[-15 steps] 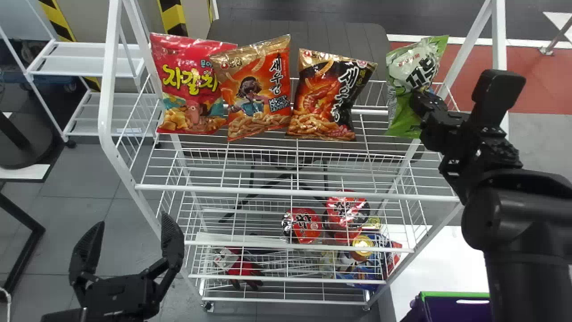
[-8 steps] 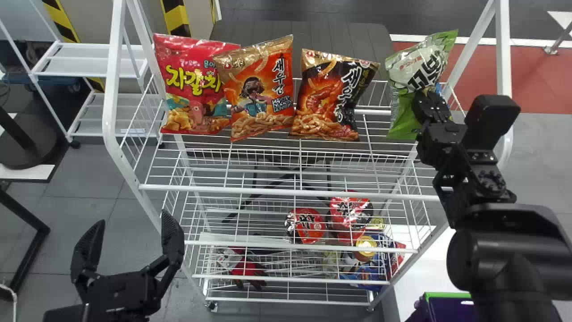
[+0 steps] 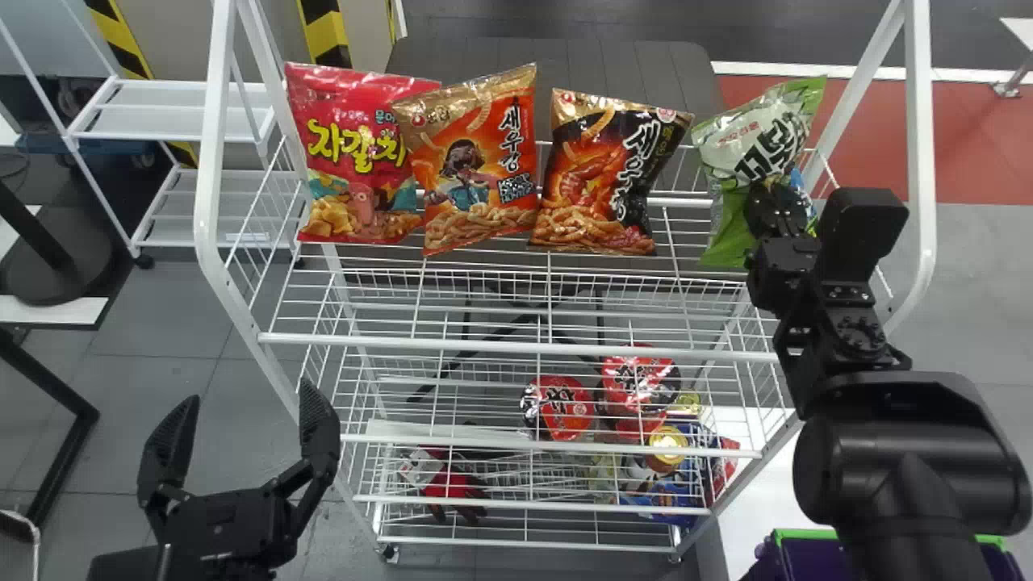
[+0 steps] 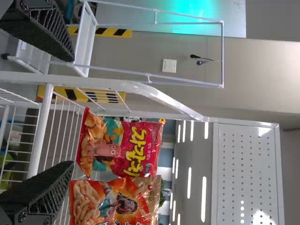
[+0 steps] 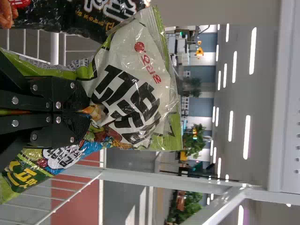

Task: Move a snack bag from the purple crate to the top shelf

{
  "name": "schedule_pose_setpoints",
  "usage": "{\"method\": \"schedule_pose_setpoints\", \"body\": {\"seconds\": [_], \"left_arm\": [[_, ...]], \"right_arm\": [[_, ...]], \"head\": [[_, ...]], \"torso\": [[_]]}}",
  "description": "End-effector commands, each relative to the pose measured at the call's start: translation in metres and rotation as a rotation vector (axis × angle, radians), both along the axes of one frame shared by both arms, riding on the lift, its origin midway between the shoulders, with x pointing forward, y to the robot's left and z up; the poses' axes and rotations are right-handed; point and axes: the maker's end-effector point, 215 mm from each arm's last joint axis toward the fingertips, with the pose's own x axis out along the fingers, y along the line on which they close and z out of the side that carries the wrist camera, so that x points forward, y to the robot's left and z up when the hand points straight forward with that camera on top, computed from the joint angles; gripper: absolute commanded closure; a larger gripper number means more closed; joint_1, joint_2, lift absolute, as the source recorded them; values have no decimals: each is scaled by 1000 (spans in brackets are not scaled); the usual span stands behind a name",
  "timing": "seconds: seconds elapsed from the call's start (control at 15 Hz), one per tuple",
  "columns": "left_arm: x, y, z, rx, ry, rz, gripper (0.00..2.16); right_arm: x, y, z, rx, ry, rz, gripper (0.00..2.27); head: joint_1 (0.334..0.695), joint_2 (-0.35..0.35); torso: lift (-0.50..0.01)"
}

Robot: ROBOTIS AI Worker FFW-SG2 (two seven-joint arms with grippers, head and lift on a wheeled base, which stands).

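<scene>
Ideally, with the left jaws (image 3: 249, 389) parked wide at lower left, the right jaws (image 5: 87, 112), pinching the green-and-white snack bag (image 3: 750, 149) upright at the right end of the top shelf (image 3: 516, 349), should let its base bear weight before parting gently and backing straight out, without nudging the black bag (image 3: 605, 173) alongside.
</scene>
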Motion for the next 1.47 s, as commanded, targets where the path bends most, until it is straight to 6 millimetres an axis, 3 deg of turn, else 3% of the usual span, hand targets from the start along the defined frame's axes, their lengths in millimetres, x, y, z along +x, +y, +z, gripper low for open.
{"method": "schedule_pose_setpoints", "body": {"seconds": [0.0,0.13,0.4,0.6,1.4], "left_arm": [[0,1,-2,3,3,1,-2],[0,2,-3,3,3,4,-2],[0,5,-4,3,2,12,-2],[1,6,-7,6,5,14,-2],[-1,6,-5,7,-6,17,-2]], "right_arm": [[9,0,-8,70,12,-2,1990],[14,1,-12,79,5,-2,1990],[22,-5,1,71,-91,-19,1990],[23,-6,-1,64,-110,-23,1990],[37,-7,-31,61,-68,-42,1970]], "head": [[695,-17],[695,-16],[695,-13],[695,-15],[695,-17]], "torso": [[0],[0],[0],[0],[0]]}}
